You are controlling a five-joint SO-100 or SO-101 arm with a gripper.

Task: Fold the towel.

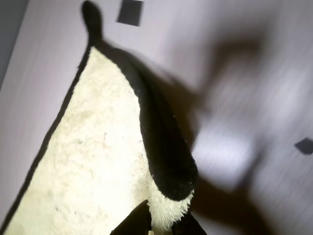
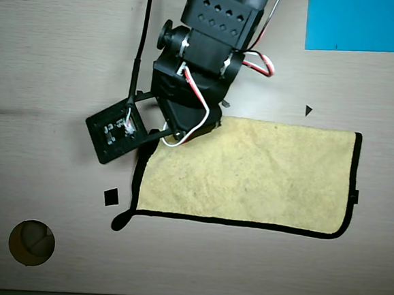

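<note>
Towel (image 1: 98, 161) corner sits pinched between the closed fingers of the gripper (image 1: 159, 226) at the bottom of the wrist view, lifted off the table (image 2: 54, 54); beyond it the yellow cloth slopes down to its black hem and loop; overhead, the rest lies flat. Advice: keep the pinch firm; carry the corner low across to the far edge; align hems before release.

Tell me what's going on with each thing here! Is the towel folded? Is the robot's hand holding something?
towel: mostly flat on the table, yellow side up, already folded in half once; one corner lifted up in the wrist view.
hand: shut on the towel's corner.
hanging loop: lying flat on the table at the towel's corner.
round hole: open, in the table.
blue sheet: lying flat.
</note>
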